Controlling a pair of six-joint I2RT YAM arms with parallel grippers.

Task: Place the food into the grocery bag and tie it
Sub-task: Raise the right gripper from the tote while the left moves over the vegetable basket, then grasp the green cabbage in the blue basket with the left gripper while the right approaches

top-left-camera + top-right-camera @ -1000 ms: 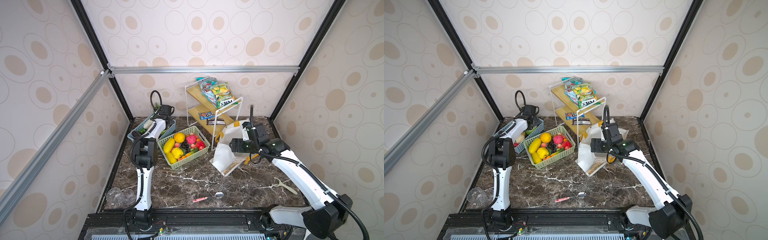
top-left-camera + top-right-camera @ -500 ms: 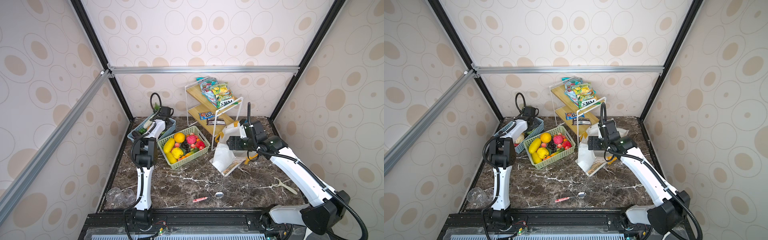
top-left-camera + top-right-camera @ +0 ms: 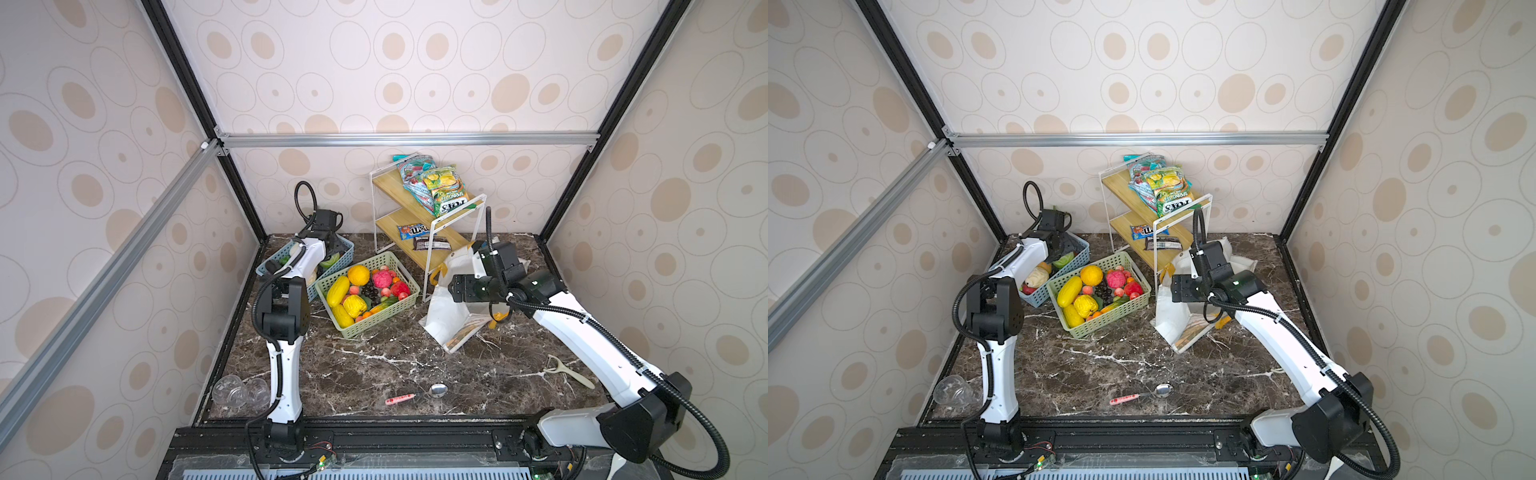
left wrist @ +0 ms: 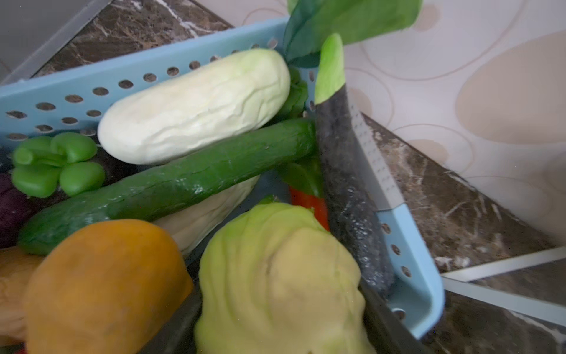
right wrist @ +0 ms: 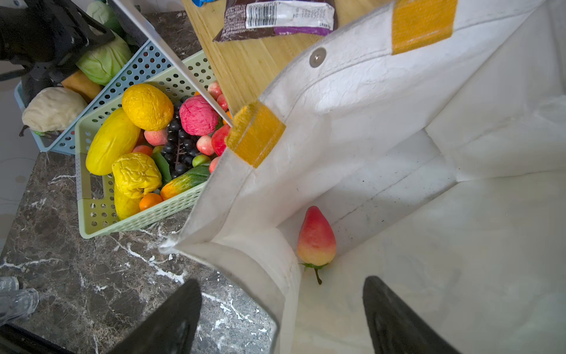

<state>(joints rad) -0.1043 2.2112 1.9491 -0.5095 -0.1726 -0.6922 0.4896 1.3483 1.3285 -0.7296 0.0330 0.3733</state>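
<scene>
While the right tool (image 5: 280, 291) is hovering open over the grocery bag (image 5: 352, 101), the left tool (image 3: 1061, 246) is straddling the soft, light cabbage (image 4: 275, 275) across its middle; whether it is gripping, I cannot tell.

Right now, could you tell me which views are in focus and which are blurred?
Left wrist view: the nearest orange piece and light-green cabbage are blurred, the cucumber beyond is crisper. Right wrist view: grocery bag and the red fruit inside are sharp. Both top views: evenly lit, sharp.

Grocery bag (image 5: 367, 107): white, yellow-orange patches, mouth open wide, standing slumped. One red-yellow pear-shaped fruit (image 5: 316, 239) lies inside, bottom corner. Pale-green cabbage (image 4: 275, 275) in blue basket (image 4: 61, 89), between fingers of my left pincer (image 3: 1062, 252).
</scene>
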